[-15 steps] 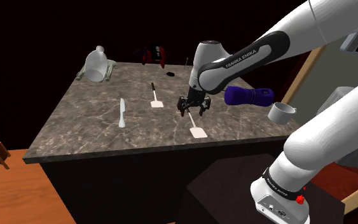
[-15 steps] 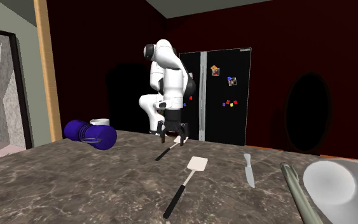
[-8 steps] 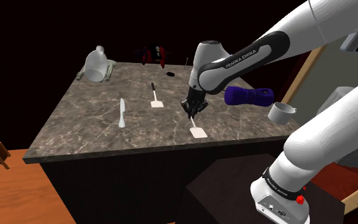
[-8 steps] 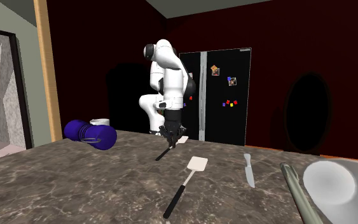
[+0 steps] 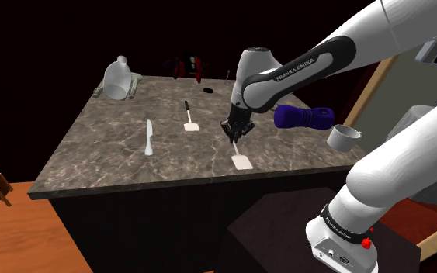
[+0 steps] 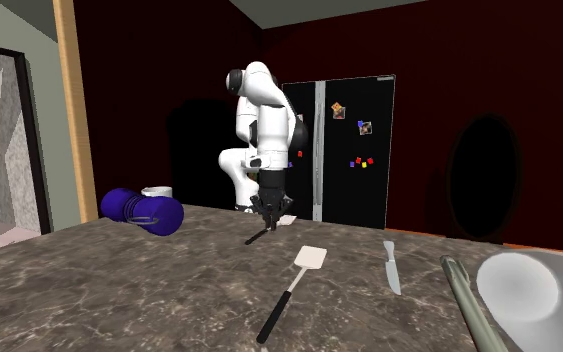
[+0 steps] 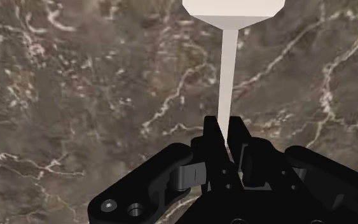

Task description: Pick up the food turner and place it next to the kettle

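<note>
Food turner [image 5: 241, 157]: pale, thin, judged light and stiff, at the marbled tabletop [image 5: 108, 151] edge nearest the stand. Broad blade, then a narrow, probably slippery shaft [image 7: 228, 76]. End effector [image 7: 224, 130] is clamped on that shaft, well back from the blade; expect blade-end droop

Dark, marble-veined counter [image 5: 108, 151] in a dim kitchen. A white knife [image 5: 149, 137] lies flat toward the shoulder view's left. A black-handled turner [image 5: 189, 116] lies apart from it, nearer the middle. A grey kettle [image 5: 118, 79] sits at the far left corner, and a small black object [image 5: 207, 91] lies by the far edge. My gripper [image 7: 225, 137] clasps the food turner [image 5: 242, 161] by its handle, pale blade near the front edge. Whether it touches the stone, I cannot tell.
</note>
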